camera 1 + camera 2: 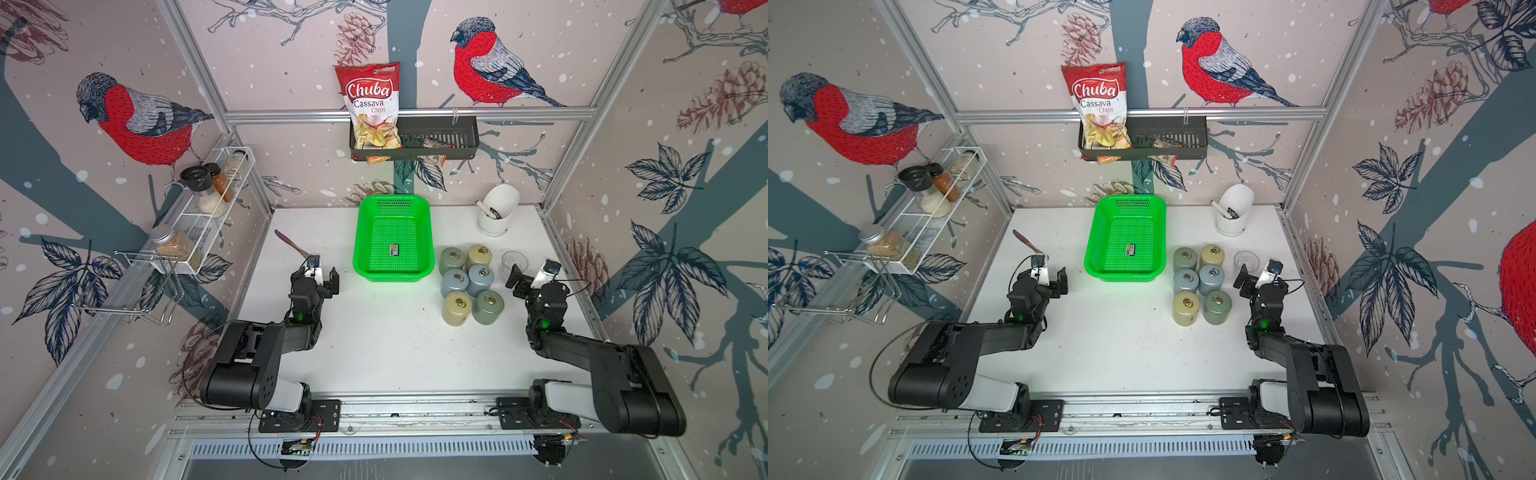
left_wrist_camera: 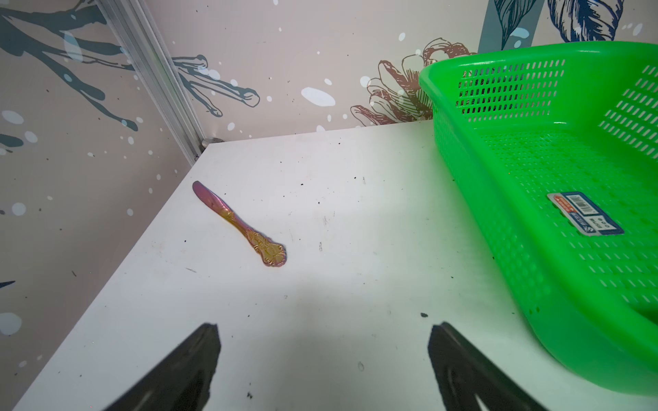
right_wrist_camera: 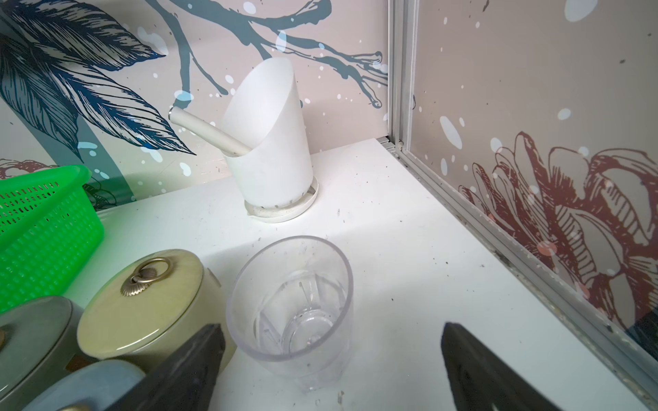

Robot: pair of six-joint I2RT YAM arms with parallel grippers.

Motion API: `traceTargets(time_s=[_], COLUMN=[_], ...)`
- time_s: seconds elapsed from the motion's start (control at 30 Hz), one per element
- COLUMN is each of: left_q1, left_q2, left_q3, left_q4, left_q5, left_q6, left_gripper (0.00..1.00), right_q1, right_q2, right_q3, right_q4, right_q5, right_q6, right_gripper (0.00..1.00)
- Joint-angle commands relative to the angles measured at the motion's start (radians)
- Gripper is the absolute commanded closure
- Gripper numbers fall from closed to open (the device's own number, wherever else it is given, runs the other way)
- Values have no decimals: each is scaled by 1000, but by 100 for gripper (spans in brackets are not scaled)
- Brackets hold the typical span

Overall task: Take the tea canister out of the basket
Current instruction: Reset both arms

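from above, six tea canisters (image 1: 481, 279) stand on the white desk (image 1: 374, 353) right of centre, just right of the green basket (image 1: 388, 228), while the right hand (image 3: 331, 329) at their right and the left hand (image 2: 324, 331) left of the basket both gape wide, gripping nothing.

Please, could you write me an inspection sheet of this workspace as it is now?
Surface: white table, dark specks.
Job's things: basket empty but for a sticker; six canisters stand beside it on the table.
Clutter: knife, clear cup, white holder with a utensil.
Grippers: left gripper open, right gripper open, both holding nothing.
Cables: black cable loops beside the left arm.
Surroundings: chips bag in wall rack; jars on wire shelf.
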Motion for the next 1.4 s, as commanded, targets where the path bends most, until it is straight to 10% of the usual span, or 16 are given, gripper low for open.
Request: traceTargets(time_s=[0.0, 0.27, 1.37], left_q1=[6, 23, 72], left_q2=[6, 22, 70], left_q3=[8, 23, -47], left_q4=[65, 53, 212], left_q5=[10, 11, 43], left_q6=[-11, -32, -78], left_gripper=[4, 4, 4], right_q1=[7, 16, 14], right_q2=[21, 168, 199], right_q3=[15, -59, 6], right_q4=[65, 357, 254], right_q5=[-5, -22, 6], right_q6=[-28, -86, -70], right_gripper=[0, 0, 0])
